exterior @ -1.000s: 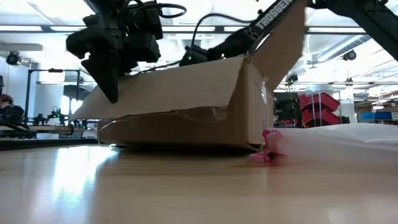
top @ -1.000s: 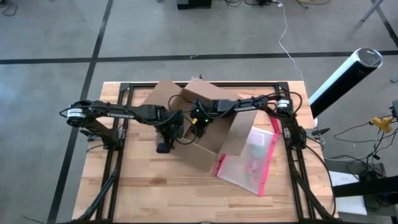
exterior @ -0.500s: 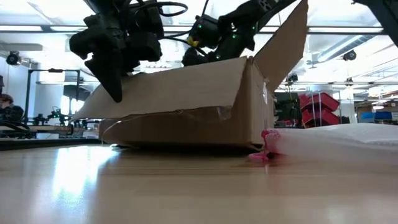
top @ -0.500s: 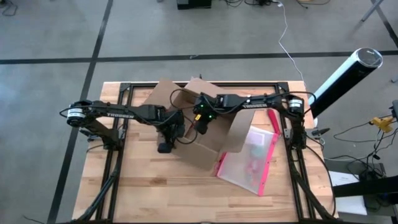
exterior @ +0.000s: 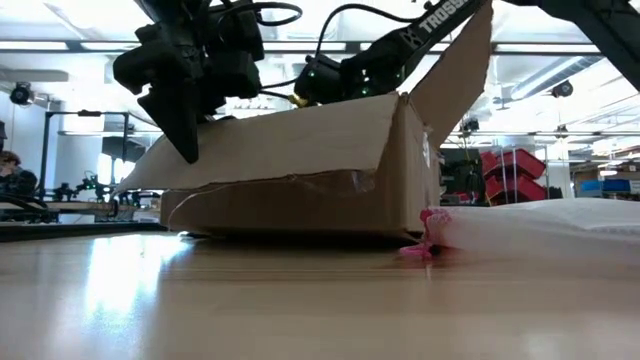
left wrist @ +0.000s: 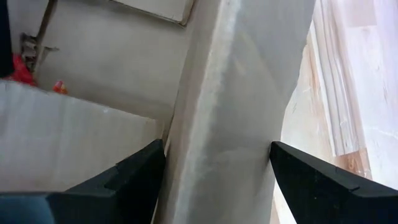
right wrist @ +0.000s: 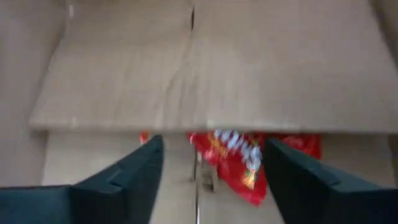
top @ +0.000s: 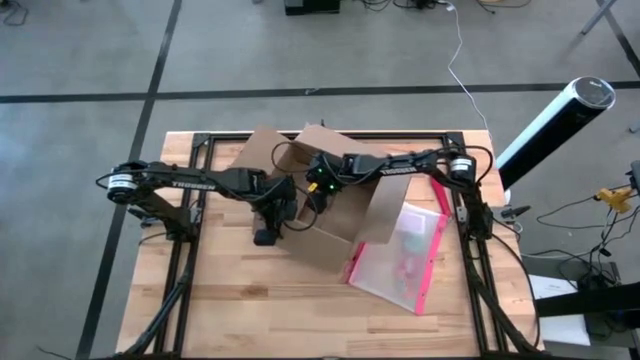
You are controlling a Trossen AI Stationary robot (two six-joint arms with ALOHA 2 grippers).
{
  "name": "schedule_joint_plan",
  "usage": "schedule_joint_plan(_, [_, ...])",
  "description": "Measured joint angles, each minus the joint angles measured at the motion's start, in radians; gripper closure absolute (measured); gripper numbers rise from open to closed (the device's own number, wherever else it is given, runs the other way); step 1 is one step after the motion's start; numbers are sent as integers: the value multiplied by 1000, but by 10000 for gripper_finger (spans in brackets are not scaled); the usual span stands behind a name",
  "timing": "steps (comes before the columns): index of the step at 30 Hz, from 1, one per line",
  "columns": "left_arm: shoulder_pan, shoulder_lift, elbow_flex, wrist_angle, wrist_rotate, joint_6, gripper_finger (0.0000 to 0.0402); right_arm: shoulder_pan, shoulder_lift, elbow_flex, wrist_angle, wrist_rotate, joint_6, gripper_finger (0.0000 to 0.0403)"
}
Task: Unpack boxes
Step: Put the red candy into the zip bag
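While the brown corrugated cardboard box (top: 330,215) sits mid-table with its flaps thrown open, the job looks only partly done: the box is opened, yet a red printed snack packet (right wrist: 239,163) lies down inside it, so emptying remains. A pink-edged translucent zip pouch (top: 405,262) already lies on the wooden table (top: 250,310), touching the box's right-hand side.

Left gripper (left wrist: 217,168) straddles the box's near-left flap (left wrist: 233,106), fingers spread wide either side of the cardboard, pads not clearly pressing it, so call it open, bracing rather than clamping. Right gripper (right wrist: 211,168) hangs over the box's mouth, fingers parted wide, nothing between them, aimed down at the red packet.

Room to work? Tight inside. An inner cardboard flap (right wrist: 205,68) overhangs the packet, leaving a narrow slot below its edge, and the tall right flap (exterior: 455,75) stands up alongside the right arm. Outside, bare tabletop in front of the box offers plenty of landing space.
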Motion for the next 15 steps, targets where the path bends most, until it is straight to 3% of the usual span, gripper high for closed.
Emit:
schedule_joint_plan(3, [0,0,0,-1,1,2,125,-11,32,3,5,3,12,104])
schedule_joint_plan(7, [0,-1,0,3,4,3,125,-8,70,5,18,17,2,99])
schedule_joint_plan(11, [0,-1,0,1,7,3,125,0,73,5,13,43,6,117])
schedule_joint_plan(15, [0,-1,0,3,8,5,125,1,74,5,4,49,-5,163])
